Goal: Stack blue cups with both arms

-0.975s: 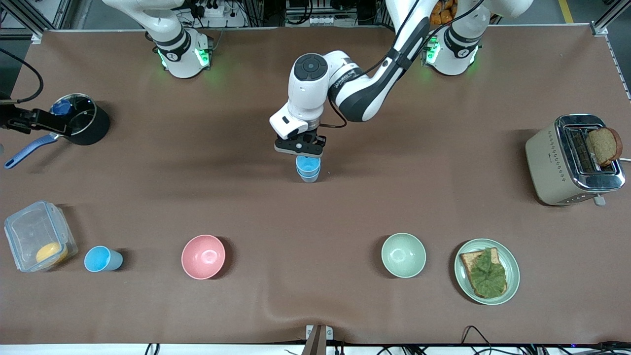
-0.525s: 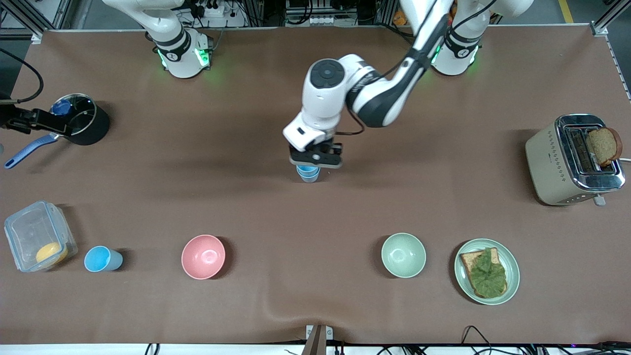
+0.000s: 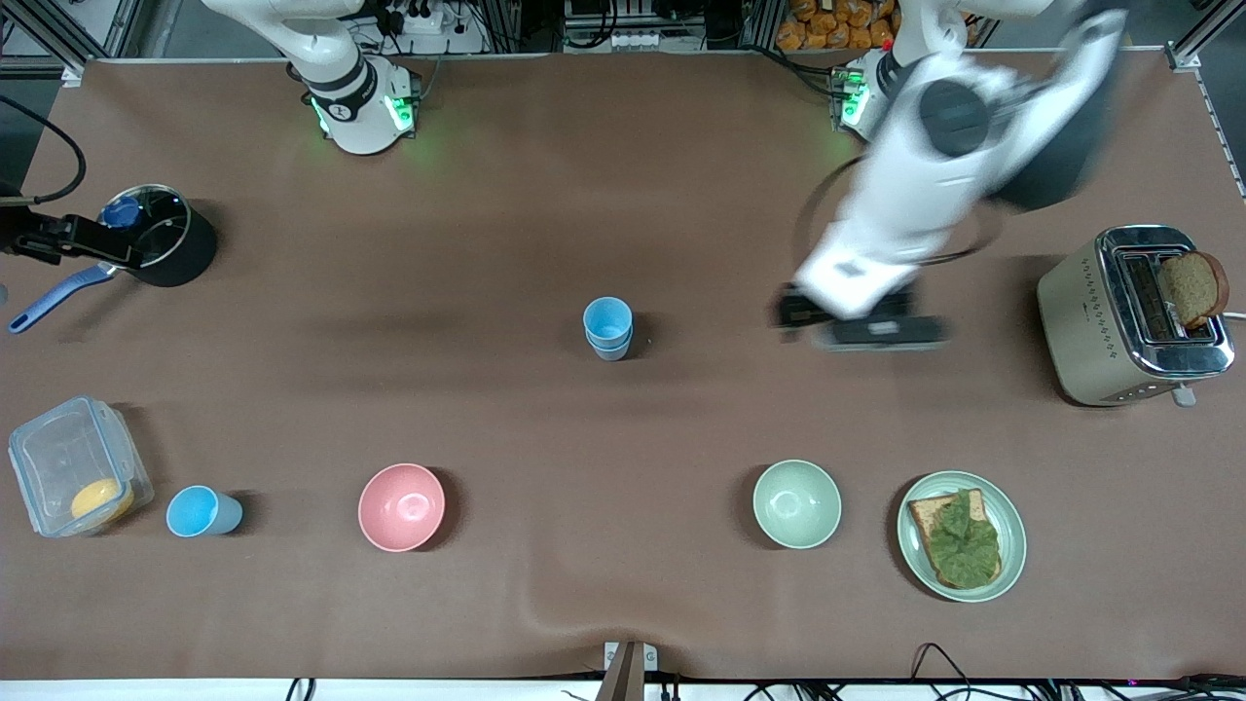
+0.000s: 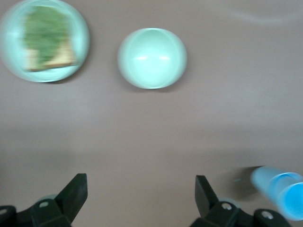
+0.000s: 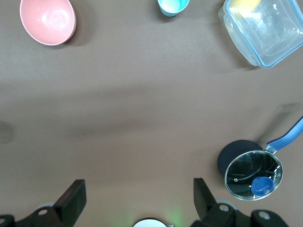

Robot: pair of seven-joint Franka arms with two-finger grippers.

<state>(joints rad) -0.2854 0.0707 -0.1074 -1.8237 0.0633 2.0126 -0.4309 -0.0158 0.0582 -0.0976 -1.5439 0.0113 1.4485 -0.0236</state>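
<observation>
While both grippers' fingers hang released, your lone blue cup [image 3: 201,512] could tip if pinched off-centre beside the container [image 3: 78,465].

White jointed arms [image 3: 905,195], black segments, green-lit bases.

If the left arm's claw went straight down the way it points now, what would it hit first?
Probably just bare table. The left gripper points down with open jaws, and only brown cloth lies between them. The green bowl and the stacked blue cups sit off to the sides, out of that line.
</observation>
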